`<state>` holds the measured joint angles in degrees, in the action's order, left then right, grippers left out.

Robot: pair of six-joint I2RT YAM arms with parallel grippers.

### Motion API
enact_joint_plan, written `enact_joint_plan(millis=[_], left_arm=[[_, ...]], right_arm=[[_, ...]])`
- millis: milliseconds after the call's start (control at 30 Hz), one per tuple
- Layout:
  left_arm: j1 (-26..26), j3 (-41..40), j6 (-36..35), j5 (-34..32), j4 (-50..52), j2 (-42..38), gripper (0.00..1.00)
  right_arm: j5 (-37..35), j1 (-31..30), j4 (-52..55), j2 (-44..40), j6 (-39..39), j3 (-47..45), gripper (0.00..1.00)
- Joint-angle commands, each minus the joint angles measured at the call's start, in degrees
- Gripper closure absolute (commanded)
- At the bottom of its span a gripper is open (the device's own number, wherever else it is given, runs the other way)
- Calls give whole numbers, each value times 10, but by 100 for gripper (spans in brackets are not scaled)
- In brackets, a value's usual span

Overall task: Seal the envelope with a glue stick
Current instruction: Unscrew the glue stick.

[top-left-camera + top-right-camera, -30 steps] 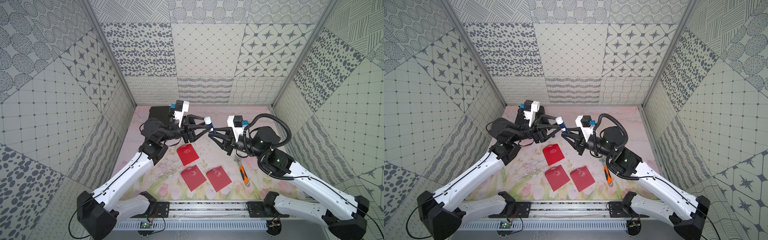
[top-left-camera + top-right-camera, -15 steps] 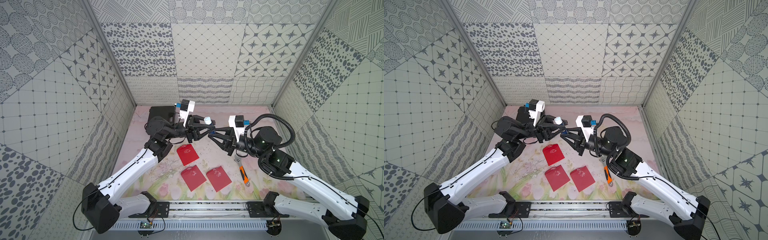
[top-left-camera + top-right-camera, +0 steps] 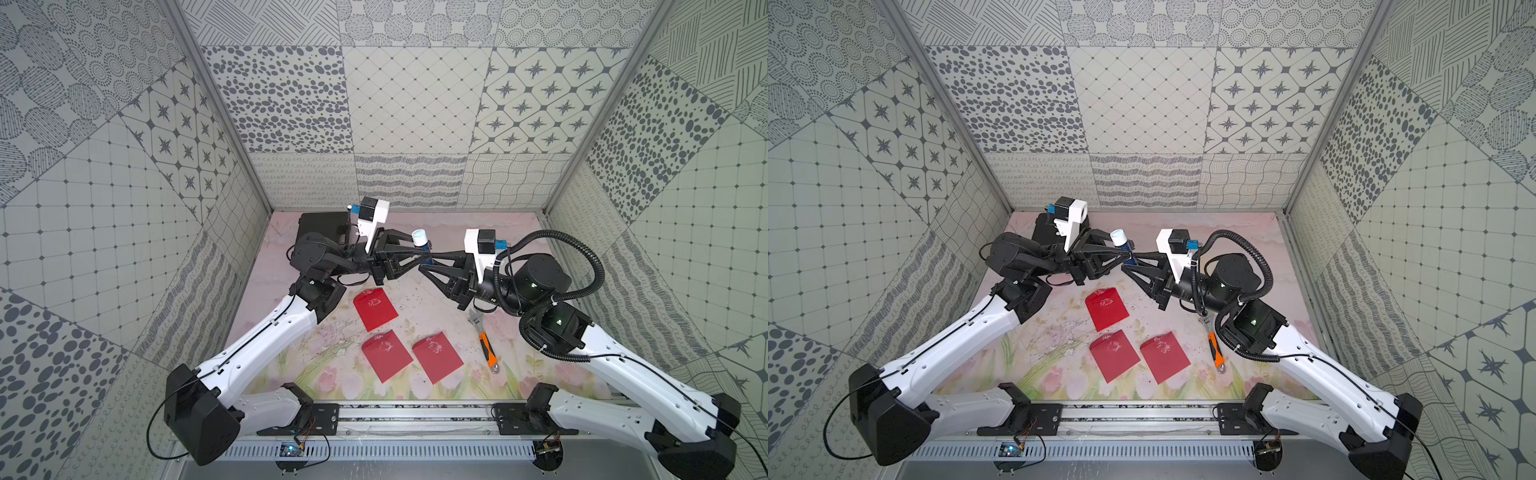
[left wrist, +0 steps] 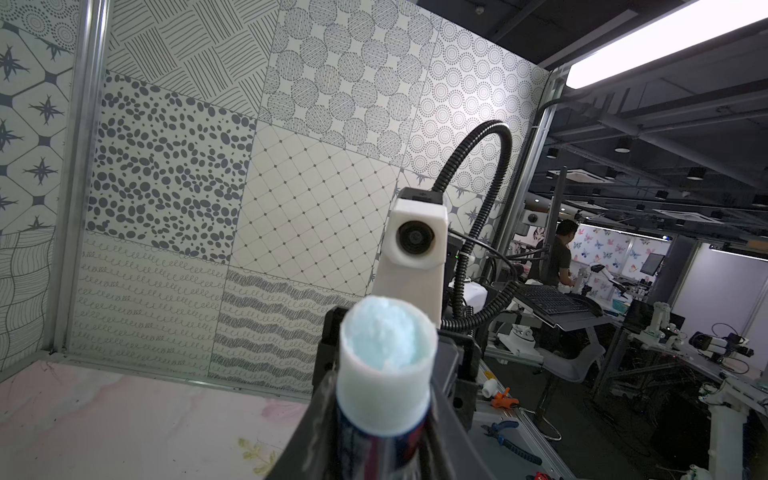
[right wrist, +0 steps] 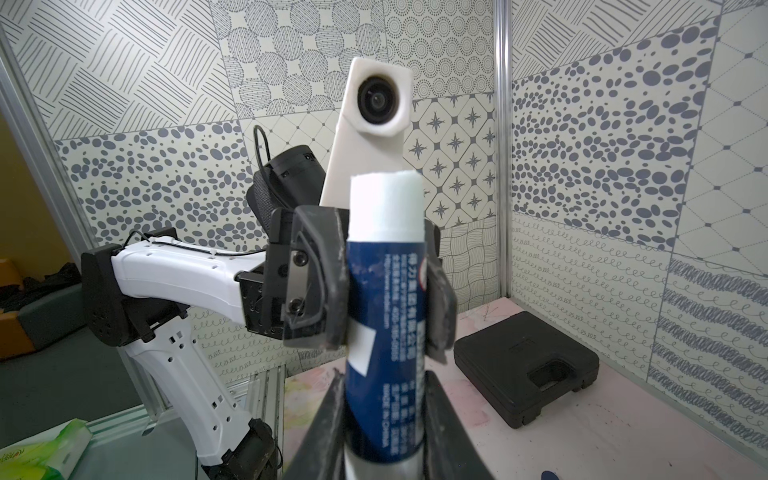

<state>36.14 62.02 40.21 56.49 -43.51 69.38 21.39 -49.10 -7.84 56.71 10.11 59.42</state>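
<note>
Both arms meet in the air over the far middle of the counter (image 3: 436, 303), claw tips nose to nose. The glue stick (image 3: 420, 243) is between them, lifted clear of the counter and roughly upright. Its white open end is up, with no cap on it. In the left wrist view the pale blue glue shows inside the white rim of the stick (image 4: 384, 374).

The right claw (image 3: 428, 263) is clenched on the lower part of the stick. In the right wrist view its two fingers (image 5: 328, 436) run up either side of the blue label.

The left claw (image 3: 423, 254) grips higher up. In the right wrist view its fingers (image 5: 320, 282) flank the blue body just under the white collar, and both sides look pressed against it. So both claws are grasping the same stick.

Three red envelopes lie flat on the counter below, none touched by either claw:
- one (image 3: 375, 309) nearer the arms' meeting point;
- two (image 3: 386, 355) (image 3: 437, 357) side by side toward the front rail.

An orange-handled wrench (image 3: 484, 345) lies on the counter to the right of the envelopes, partly under the right arm. A black case (image 5: 528, 365) sits closed in the far left corner behind the left arm.
</note>
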Motion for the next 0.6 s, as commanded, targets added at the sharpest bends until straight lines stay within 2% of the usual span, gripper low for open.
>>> enact_joint_plan(millis=[0,233,267,400,500,567], left_arm=[[3,14,22,20,-54,0,73],[4,17,23,18,-50,-3,85],[4,17,23,15,-50,-4,86],[4,17,25,-14,-54,-8,90],[4,13,41,-49,-80,-10,90],[4,10,55,-75,-96,-11,90]], right_arm=[[-3,1,-33,-12,-5,4,100],[-5,1,-35,-11,-4,3,100],[-7,1,-36,-11,-4,3,96],[-16,1,-42,-12,-7,1,69],[-21,1,-56,-12,-8,-3,54],[-15,1,-87,-10,-8,-9,48]])
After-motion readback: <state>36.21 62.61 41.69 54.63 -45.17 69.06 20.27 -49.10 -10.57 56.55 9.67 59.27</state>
